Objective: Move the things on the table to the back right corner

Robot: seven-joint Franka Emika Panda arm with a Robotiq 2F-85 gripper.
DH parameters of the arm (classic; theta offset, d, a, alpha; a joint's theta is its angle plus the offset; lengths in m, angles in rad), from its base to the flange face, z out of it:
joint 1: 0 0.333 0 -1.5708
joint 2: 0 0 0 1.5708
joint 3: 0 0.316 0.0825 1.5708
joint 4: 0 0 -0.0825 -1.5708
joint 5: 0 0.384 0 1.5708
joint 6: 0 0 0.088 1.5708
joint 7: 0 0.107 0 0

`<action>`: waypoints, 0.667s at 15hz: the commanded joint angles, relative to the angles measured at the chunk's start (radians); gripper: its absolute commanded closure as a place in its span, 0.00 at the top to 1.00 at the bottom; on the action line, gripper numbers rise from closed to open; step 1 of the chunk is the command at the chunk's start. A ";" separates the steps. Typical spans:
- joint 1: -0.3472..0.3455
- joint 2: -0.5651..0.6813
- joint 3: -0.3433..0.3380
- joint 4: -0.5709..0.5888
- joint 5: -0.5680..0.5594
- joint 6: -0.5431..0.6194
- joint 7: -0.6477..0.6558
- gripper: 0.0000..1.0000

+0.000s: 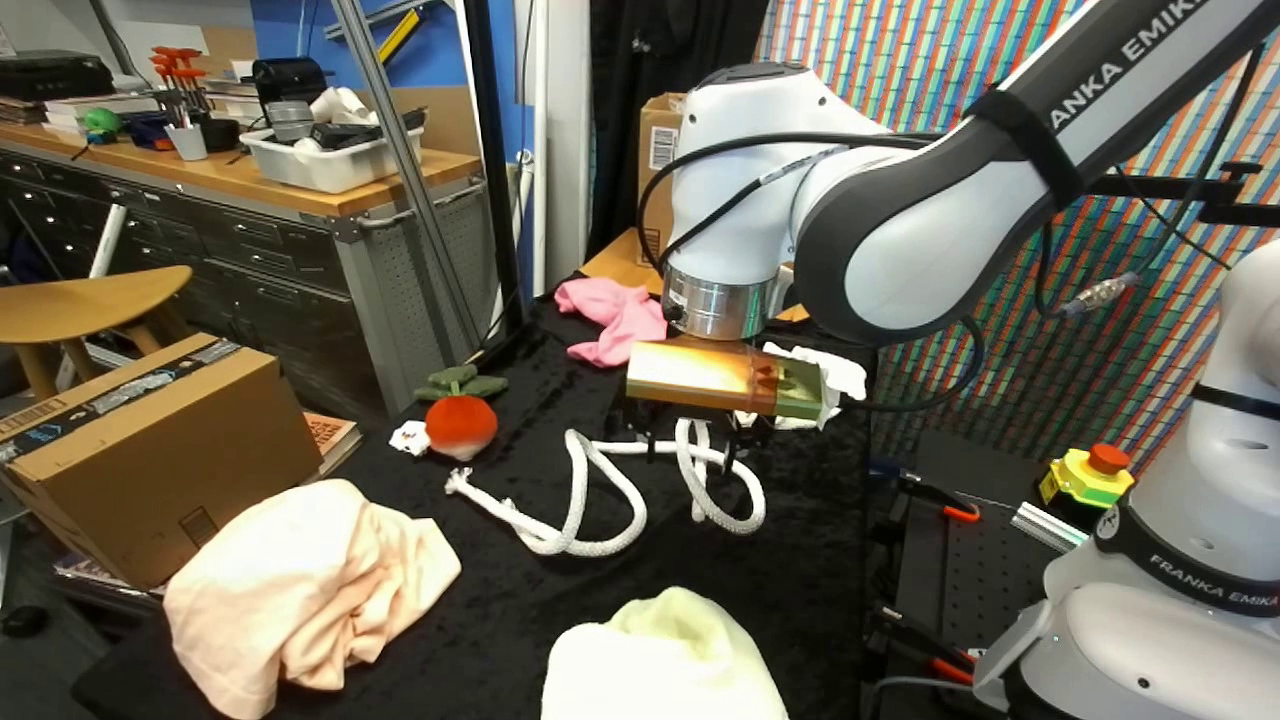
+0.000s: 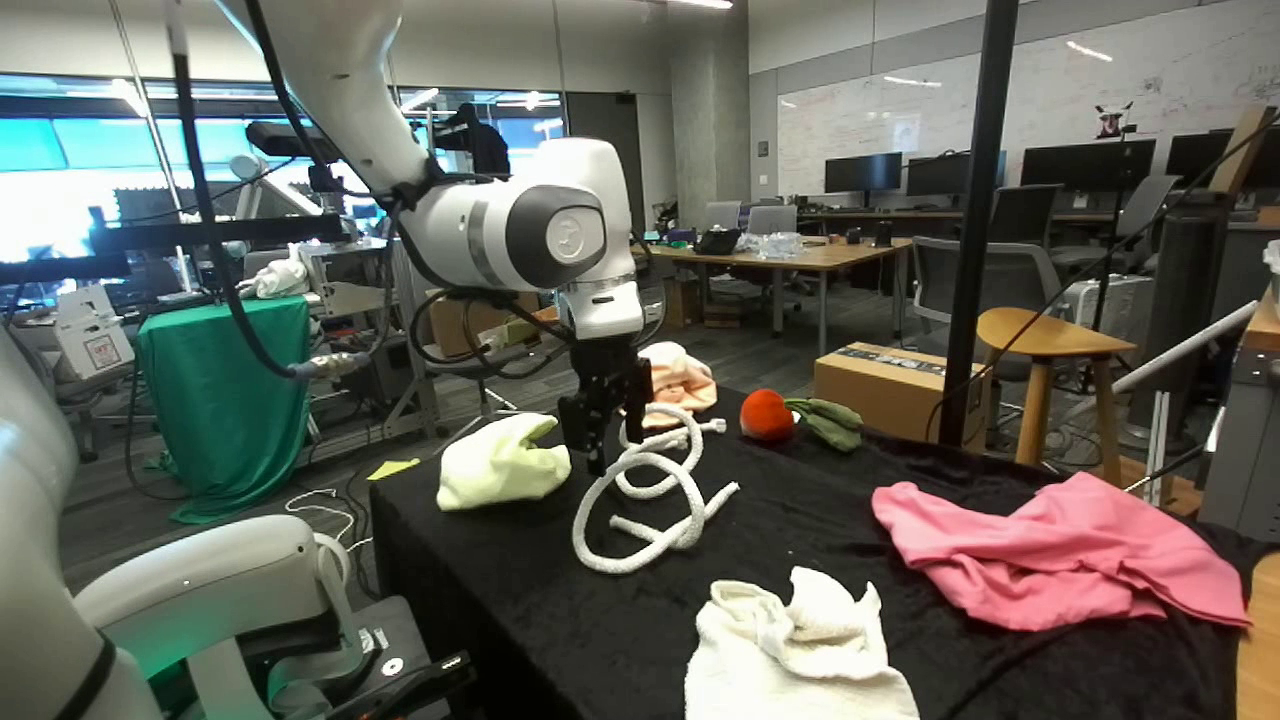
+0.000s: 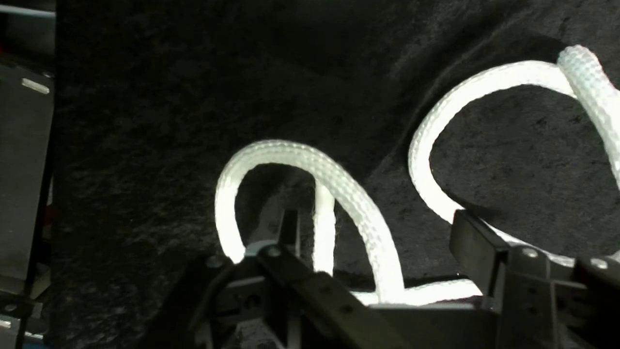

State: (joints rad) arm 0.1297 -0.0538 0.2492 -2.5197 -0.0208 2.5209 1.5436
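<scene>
Hanging above the table point(image 1: 480, 640), the gripper point(image 3: 375, 220) is seen with its fingers point(image 3: 477, 242) well parted and nothing clasped; strands of the rope point(image 3: 373, 231), looped across the table's middle, are shown between them, contact being unclear. By the edge opposite the arm's base point(image 1: 1150, 640), the red object point(image 1: 461, 426) is placed, and near a corner of that same edge the peach cloth point(image 1: 310, 580) is bunched. Near the neighbouring corner, the pale cloth point(image 2: 503, 465) is heaped; toward the table's other end, the pink cloth point(image 2: 1060, 555) and the white cloth point(image 2: 800, 660) are laid.
</scene>
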 commanded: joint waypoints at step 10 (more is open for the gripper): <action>0.013 0.016 -0.030 0.011 -0.069 0.000 0.030 0.08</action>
State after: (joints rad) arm 0.1297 -0.0344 0.2322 -2.5196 -0.0517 2.5209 1.5446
